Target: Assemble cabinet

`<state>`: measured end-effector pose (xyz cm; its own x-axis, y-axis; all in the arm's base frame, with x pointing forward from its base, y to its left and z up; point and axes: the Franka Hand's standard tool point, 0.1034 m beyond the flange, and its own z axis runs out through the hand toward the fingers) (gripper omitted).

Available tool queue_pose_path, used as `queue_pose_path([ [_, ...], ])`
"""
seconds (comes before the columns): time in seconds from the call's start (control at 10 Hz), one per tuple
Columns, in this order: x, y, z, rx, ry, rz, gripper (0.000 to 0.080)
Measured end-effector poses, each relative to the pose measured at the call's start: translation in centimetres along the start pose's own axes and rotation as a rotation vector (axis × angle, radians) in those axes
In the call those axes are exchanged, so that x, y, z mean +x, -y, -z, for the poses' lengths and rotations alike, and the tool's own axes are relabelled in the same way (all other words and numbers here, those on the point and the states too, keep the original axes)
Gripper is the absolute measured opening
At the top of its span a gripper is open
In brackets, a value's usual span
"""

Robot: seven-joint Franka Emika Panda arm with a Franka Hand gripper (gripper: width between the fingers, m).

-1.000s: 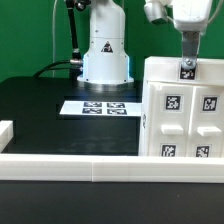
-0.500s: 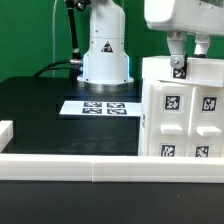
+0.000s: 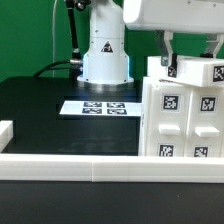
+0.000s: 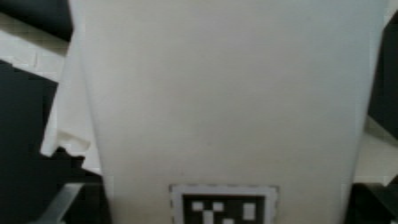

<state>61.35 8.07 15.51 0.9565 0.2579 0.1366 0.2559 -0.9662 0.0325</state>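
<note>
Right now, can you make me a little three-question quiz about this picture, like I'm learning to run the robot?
1. True or false: the cabinet stands on the exterior view's right side of the table.
2. Where does the marker board lie? A) on top of the cabinet B) flat on the table in front of the robot's base C) on the white rail
3. Fill in: the gripper is right above the ____.

Key: 1 true; 2 B; 3 cabinet.
</note>
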Motion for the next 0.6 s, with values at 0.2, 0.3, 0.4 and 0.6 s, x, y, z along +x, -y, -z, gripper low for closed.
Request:
queue_pose_path([
  [0.2, 0.02, -0.03, -0.03, 0.000, -0.007, -0.196, 0.0554],
  [0.3, 0.04, -0.22, 0.01, 0.000, -0.009, -0.331, 0.0554],
  [0.4, 0.03, -0.33, 0.01, 0.000, -0.010, -0.443, 0.0554],
  [0.6, 0.01, -0.38, 0.08, 0.000, -0.010, -0.579, 0.0554],
])
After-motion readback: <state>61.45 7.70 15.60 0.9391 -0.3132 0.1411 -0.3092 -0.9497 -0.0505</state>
